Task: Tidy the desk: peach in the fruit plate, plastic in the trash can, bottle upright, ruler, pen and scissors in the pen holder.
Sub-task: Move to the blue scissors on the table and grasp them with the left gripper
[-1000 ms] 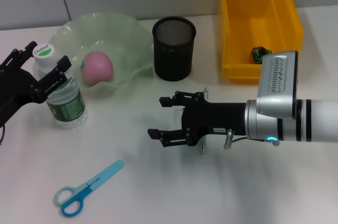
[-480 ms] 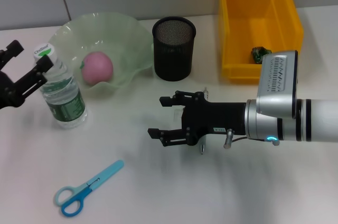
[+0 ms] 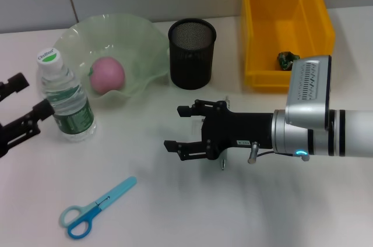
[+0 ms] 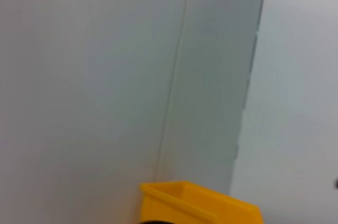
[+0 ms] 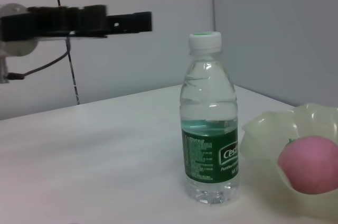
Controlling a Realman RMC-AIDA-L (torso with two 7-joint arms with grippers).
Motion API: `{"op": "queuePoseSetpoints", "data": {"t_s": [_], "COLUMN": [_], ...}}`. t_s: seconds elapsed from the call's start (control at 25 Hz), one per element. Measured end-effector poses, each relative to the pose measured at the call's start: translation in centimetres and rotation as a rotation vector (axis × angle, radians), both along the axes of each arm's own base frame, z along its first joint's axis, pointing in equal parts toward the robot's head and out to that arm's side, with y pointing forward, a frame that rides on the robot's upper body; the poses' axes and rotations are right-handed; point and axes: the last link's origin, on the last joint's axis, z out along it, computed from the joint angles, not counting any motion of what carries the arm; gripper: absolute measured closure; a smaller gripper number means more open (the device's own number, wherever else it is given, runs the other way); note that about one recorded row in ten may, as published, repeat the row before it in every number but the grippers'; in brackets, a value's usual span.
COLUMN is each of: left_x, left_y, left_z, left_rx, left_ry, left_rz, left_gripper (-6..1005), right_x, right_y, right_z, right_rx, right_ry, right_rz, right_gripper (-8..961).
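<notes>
So the water bottle (image 3: 65,99) is standing upright on the white desk (image 3: 233,212), cap on, over at about 9 o'clock from the middle of the table. Nothing's touching it. The left gripper (image 3: 22,120) sits just beside it on the far-left edge, fingers spread apart with nothing between them, and there's a visible gap between the nearest fingertip and the bottle's label.

Right behind the bottle, toward 11 o'clock, is the pale green fruit plate (image 3: 140,37) with the wavy rim, and the pink peach (image 3: 107,75) is already sitting in it. From the right wrist camera you get the bottle (image 5: 210,123) side-on with the peach (image 5: 310,164) in the plate (image 5: 264,129) just next to it, and the left gripper (image 5: 84,20) hanging above the desk further back.

At 12 o'clock is the black mesh pen holder (image 3: 192,53); can't tell what's inside it. Up at 1–2 o'clock is the yellow trash can (image 3: 285,25) with a small dark crumpled bit of plastic (image 3: 286,59) on its floor.

The blue scissors (image 3: 93,209) lie flat on the desk at about 7 o'clock, well apart from both grippers.

The right gripper (image 3: 186,129) is out in the middle of the desk, pointing toward the bottle's side, jaws wide open and holding nothing.
</notes>
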Motion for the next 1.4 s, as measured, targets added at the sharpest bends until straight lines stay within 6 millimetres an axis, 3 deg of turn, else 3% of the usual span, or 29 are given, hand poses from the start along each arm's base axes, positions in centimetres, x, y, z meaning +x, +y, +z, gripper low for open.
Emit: {"op": "queuePoseSetpoints", "data": {"t_s": [0.36, 0.6, 0.8, 1.08, 1.4], "left_x": [0.1, 0.8, 1.7, 3.7, 7.5], "left_y": [-1.2, -0.8, 0.0, 1.2, 2.7], "left_z": [-0.7, -1.9, -2.1, -1.1, 0.7], "left_rx": [-0.143, -0.263, -0.373, -0.453, -0.488], "left_ry": [0.053, 0.128, 0.219, 0.388, 0.601], "left_rz": [-0.046, -0.059, -0.057, -0.062, -0.102], "left_gripper": [173, 173, 176, 181, 181], "right_x": [0.3, 0.7, 1.6, 2.3, 2.3], "right_y": [-0.7, -1.9, -2.7, -2.9, -2.9], "right_z": [0.1, 1.8, 2.7, 3.1, 3.2], "right_rx": [-0.03, -0.095, -0.167, -0.2, -0.207], "right_ry": [0.019, 0.056, -0.016, -0.051, -0.047], "right_rz": [-0.013, 0.001, -0.001, -0.026, -0.039], "right_gripper": [123, 123, 123, 123, 124]}}
